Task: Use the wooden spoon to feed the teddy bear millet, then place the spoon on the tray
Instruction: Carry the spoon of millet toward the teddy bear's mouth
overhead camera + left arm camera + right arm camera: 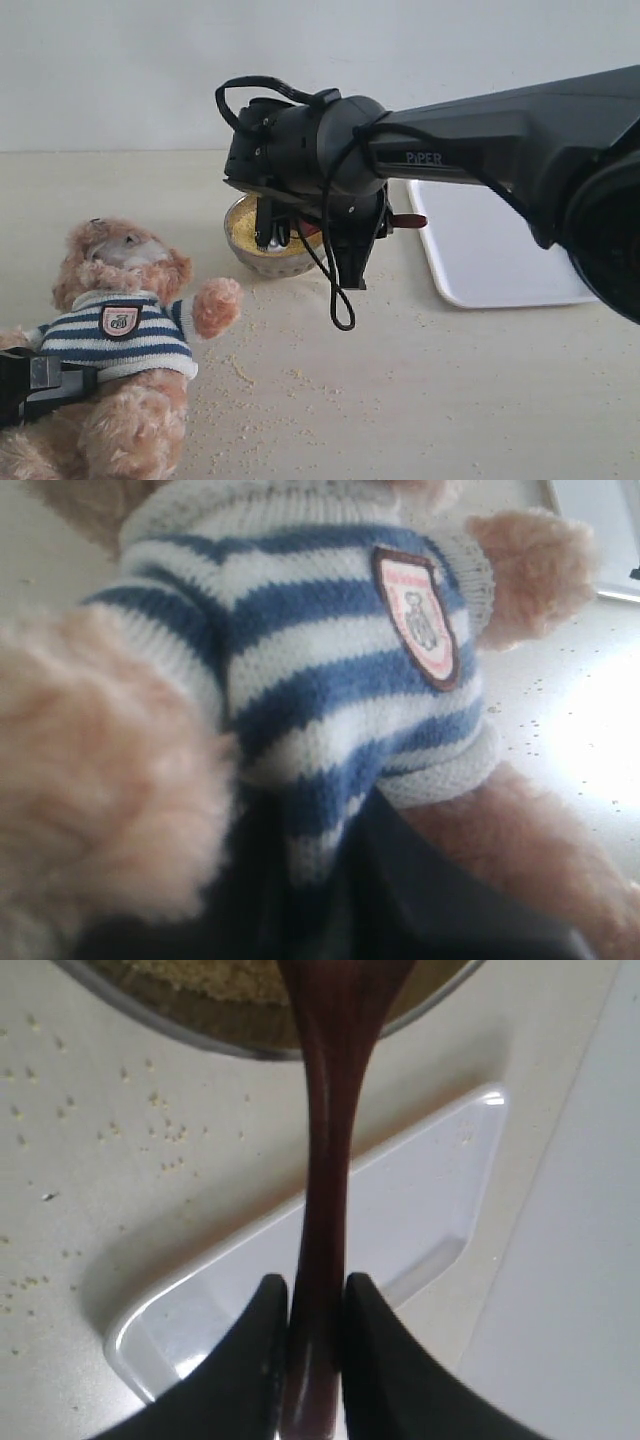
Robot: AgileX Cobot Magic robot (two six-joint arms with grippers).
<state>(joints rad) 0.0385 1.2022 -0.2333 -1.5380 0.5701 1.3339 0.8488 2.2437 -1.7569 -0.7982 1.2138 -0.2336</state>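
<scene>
- Scooping step: right hand (312, 1295) clamps the wooden spoon (325, 1160), tip dipped in the millet (243, 228) mid-worktop.
- Left hand (60, 383) at the teddy bear (120, 340), near-left corner; grip unreadable.
- Next, probably: lift level toward the bear.

One teddy bear (120, 340), one metal bowl (270, 263) holding a single heap of millet (243, 230), one wooden spoon (325, 1160) and one white tray (500, 260). Two robot arms are in frame: left arm (35, 385), right arm (480, 140).
</scene>
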